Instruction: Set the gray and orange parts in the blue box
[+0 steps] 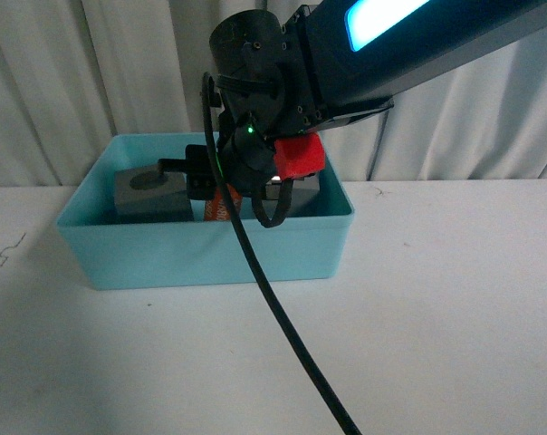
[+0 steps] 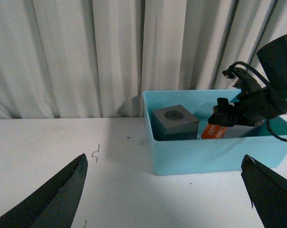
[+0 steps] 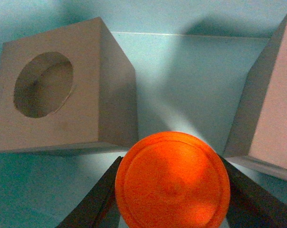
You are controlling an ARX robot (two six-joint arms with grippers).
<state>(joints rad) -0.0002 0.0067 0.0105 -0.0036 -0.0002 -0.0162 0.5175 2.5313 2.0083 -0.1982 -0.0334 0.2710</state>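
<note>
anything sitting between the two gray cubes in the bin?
Yes: the orange cylinder, held between the right gripper fingers, sits between the round-recess cube and the other cube. Clearest in the right wrist view.

1. Front view: even, fairly bright light. The white bench (image 1: 436, 308) is dimmer toward the near left corner. A lit panel (image 1: 382, 18) on the right arm (image 1: 409, 50) is blown out to white-cyan; a small green indicator (image 1: 249, 130) glows below it.
2. Front view: the black cable (image 1: 283, 317) close to the lens is soft-edged.
3. Left wrist view: dimmer, greyish cast; the curtain (image 2: 86, 57) folds show soft vertical shadows. The left pincer's fingers (image 2: 53, 199) are dark and blurred.
4. Right wrist view: strong teal cast. The orange cylinder (image 3: 172, 180) is saturated and slightly out of focus; soft shadows fall on the blue box floor (image 3: 181, 85) beside the cube with the round recess (image 3: 62, 90).
</note>
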